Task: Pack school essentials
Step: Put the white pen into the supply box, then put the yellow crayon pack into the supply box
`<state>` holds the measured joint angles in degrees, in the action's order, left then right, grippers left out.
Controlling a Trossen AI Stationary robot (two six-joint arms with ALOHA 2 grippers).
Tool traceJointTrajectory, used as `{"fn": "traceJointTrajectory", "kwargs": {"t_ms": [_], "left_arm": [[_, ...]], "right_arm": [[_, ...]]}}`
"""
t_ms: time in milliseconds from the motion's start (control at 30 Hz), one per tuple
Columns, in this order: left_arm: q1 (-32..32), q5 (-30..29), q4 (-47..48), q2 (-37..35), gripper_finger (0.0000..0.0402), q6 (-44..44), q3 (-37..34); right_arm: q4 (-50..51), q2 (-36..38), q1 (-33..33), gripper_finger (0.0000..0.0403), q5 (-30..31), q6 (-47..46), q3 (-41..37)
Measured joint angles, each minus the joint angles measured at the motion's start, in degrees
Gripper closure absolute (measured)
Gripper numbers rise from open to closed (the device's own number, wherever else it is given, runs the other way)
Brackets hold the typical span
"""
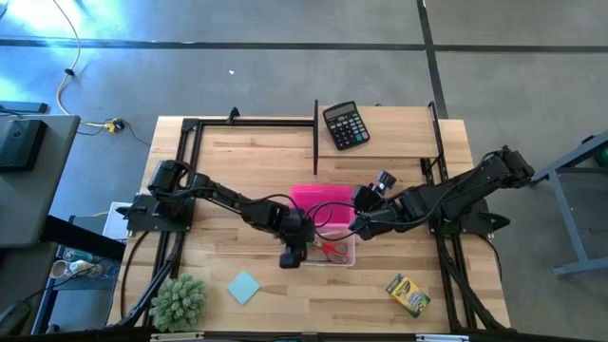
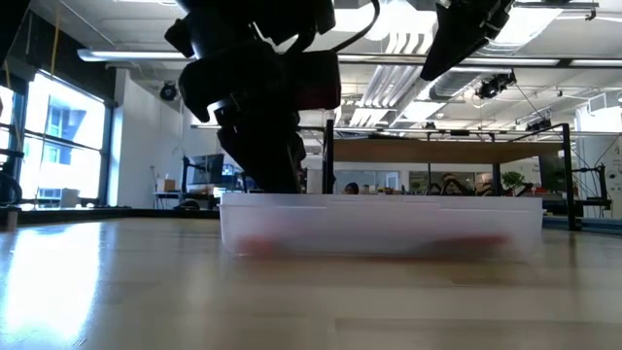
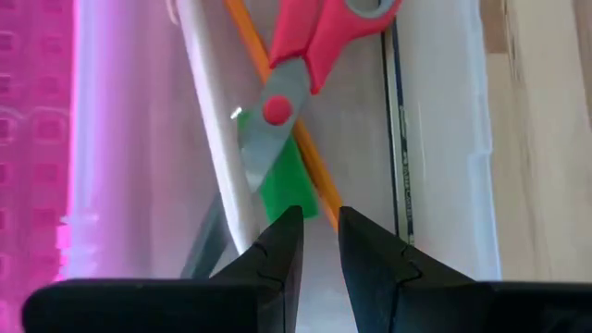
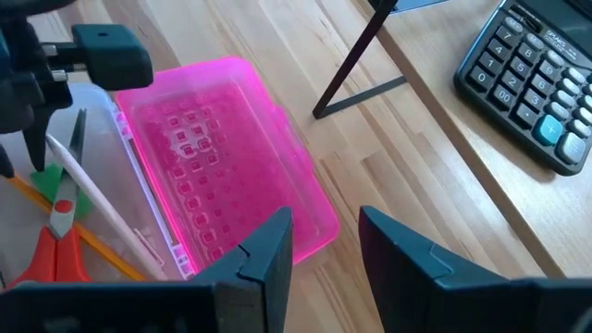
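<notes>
Left claw (image 3: 320,242) points down at mid-table, fingers slightly parted; right claw (image 4: 324,242) hovers alongside, open.

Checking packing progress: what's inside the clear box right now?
The clear box holds red-handled scissors, an orange pencil, a pale stick and a green eraser. The scissors cover part of the eraser.

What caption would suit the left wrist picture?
Left gripper, fingers slightly apart and empty, above red-handled scissors, orange pencil and green eraser.

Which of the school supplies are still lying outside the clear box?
The light blue notepad and the yellow-green crayon box, both on bare table; scissors, pencil and eraser lie inside.
</notes>
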<state>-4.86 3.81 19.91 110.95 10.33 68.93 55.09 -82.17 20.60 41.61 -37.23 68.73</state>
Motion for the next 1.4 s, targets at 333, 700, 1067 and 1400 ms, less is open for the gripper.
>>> {"fn": "traceJointTrajectory", "kwargs": {"t_ms": [333, 700, 1067, 1400], "left_arm": [[0.3, 0.1, 0.3, -0.4, 0.0339, 0.0, 0.0], [3.4, 0.1, 1.5, -0.4, 0.0339, 0.0, 0.0], [3.2, 0.0, 3.0, -1.0, 0.0339, -1.1, 0.0], [-0.4, -0.6, 5.8, -6.1, 0.0339, -2.1, 0.1]], "right_arm": [[-0.1, 0.0, 0.0, 0.0284, 0.1, 0.2, 0.0], [-0.1, 0.0, 0.0, 0.0284, 0.1, 0.1, 0.0], [-0.1, 0.0, 0.0, 0.0284, 0.0, -0.1, 0.0], [-1.0, 0.0, 0.0, 0.0284, -3.2, -0.3, 0.0]]}}
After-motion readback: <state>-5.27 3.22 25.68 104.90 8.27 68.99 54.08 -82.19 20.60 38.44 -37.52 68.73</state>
